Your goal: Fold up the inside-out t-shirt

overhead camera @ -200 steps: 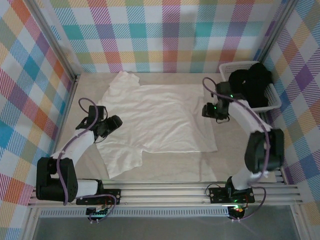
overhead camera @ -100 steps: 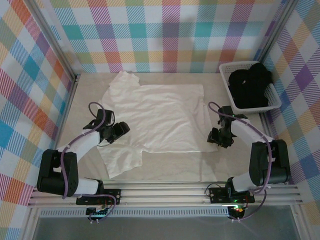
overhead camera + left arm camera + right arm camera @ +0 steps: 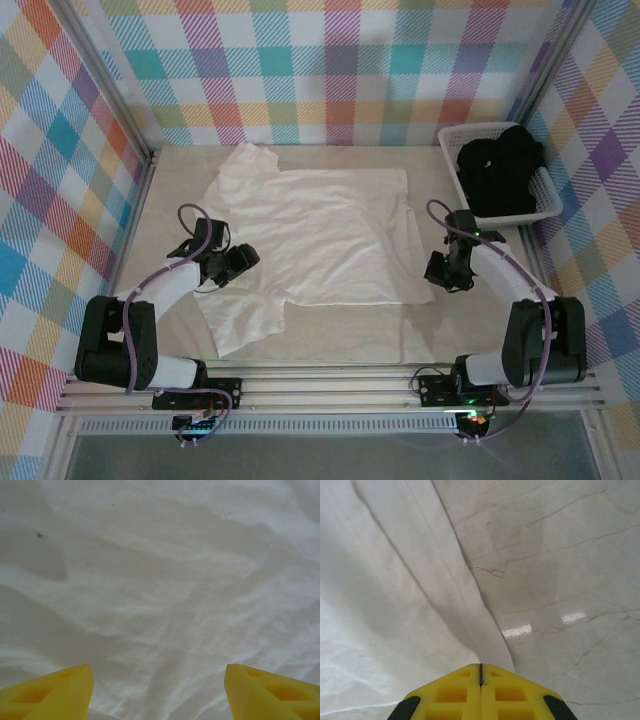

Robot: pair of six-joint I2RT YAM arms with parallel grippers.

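T-shirt [image 3: 320,235]: plain white, thin, no print. It lies flat mid-counter, body spread wide; one sleeve reaches toward the far-left corner, the other drapes toward the near-left. Shallow wrinkles cross the cloth [image 3: 160,580] in the left wrist view. A stitched hem runs along its right edge [image 3: 427,580], slightly raised in a soft ridge.

Left fingers [image 3: 243,260]: low over the shirt's left side, near the nearer sleeve. The yellow tips [image 3: 50,690] stand well apart, with cloth beneath and nothing between them.

Right fingers [image 3: 438,272]: at the shirt's near-right corner. The tips [image 3: 455,692] are pressed together, and the hem ridge runs straight into their seam, but they are closed on nothing, above the t-shirt's edge.

Edges and room: bare marbled counter [image 3: 560,580] lies right of the hem and along the near side [image 3: 350,335]. The shirt's far edge sits near the back wall. A white basket [image 3: 548,195] holding a black garment [image 3: 498,175] fills the far-right corner, apart from the shirt.
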